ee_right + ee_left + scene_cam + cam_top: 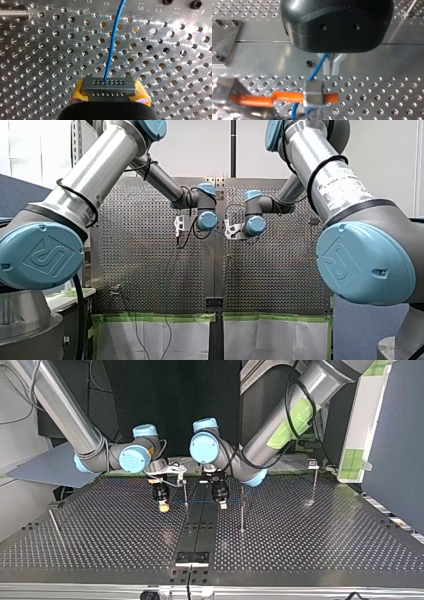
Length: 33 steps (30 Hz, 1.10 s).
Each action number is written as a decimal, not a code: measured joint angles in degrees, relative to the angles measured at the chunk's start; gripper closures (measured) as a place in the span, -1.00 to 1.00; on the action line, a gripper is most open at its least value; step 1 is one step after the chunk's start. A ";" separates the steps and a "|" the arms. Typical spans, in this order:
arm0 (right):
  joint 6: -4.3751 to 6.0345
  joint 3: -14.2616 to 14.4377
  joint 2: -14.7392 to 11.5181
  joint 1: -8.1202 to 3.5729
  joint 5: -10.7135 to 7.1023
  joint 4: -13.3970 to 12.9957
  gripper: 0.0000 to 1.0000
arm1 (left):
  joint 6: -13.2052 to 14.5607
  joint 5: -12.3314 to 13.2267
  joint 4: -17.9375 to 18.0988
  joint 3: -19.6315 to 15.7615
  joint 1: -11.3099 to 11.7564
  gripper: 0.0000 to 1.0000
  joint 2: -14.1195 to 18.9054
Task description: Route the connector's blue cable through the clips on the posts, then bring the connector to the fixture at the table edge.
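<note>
Connector [108, 85], a grey metal block with two rows of small holes, sits pinched between the yellow pads [142, 96] of my right gripper [110, 93] in the right wrist view. Its blue cable [112, 42] runs straight ahead from it, over the perforated table [50, 62]. Ahead of the gripper the plate bears engraved numerals, 11, 12 and 13 among them, beside two black screws [196, 3].

In the left wrist view my left gripper [332, 66] has its metal fingers pressed close together. The cable comes out at them and passes behind a blurred orange bar [287, 96] with a small metal block [313, 93].

The top view shows the cable stretched level between my right gripper at the left and my left gripper at the right, both low over the far middle of the table. One post [185, 494] stands between them, another just right of my left gripper, and a third far right with a clip [312, 463] on top. The fixture [192, 557] sits at the near edge, well apart from the connector.

In the front view my right arm [330, 175] carries a white label [345, 182], its print too small to read. Green tape [155, 317] and white sheets line the table's near edge. A pale wall stands behind.
</note>
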 joint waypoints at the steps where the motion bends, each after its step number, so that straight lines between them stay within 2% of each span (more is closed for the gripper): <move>1: 0.01 0.00 0.00 0.00 0.00 0.00 1.00 | 0.01 -0.02 0.01 0.01 0.00 1.00 0.00; 14: 0.05 -0.01 0.05 0.00 0.00 0.12 1.00 | 0.10 0.19 -0.40 -0.05 -0.11 1.00 0.00; 23: 0.00 -0.01 0.03 0.00 0.00 2.29 1.00 | -0.04 0.10 -0.76 -0.91 -0.70 1.00 0.00; 33: -0.07 -0.02 0.04 -0.01 -0.05 2.93 1.00 | -0.14 0.13 -0.07 -2.24 -0.75 1.00 0.00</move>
